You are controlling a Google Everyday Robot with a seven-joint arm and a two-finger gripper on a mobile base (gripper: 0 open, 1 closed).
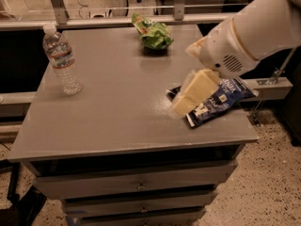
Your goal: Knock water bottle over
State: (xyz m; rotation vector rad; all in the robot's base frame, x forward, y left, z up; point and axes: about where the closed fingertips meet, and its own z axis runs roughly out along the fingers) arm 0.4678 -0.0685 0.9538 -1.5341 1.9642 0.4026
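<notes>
The water bottle (61, 60) stands upright near the left edge of the grey table (113, 112), white cap uppermost and its red, white and blue label band wrapped around the upper body. Nothing touches it. The gripper (189, 96) is on the opposite side, over the right part of the tabletop, pointing down and to the left from the white arm (254, 29) that enters from the upper right. Its cream-coloured tip is over the surface and overlaps the left edge of a dark blue snack bag (223, 100), which lies flat near the table's right edge. Contact between gripper and bag cannot be confirmed. The gripper is open. The gripper and the water bottle are well apart, with a broad stretch of bare tabletop between them. A green snack bag (153, 33) lies crumpled at the rear of the table, near the middle of the back edge. Below the tabletop, the front of the unit carries stacked drawers (141, 186), each with a small central knob. A speckled floor (273, 182) shows to the right.
</notes>
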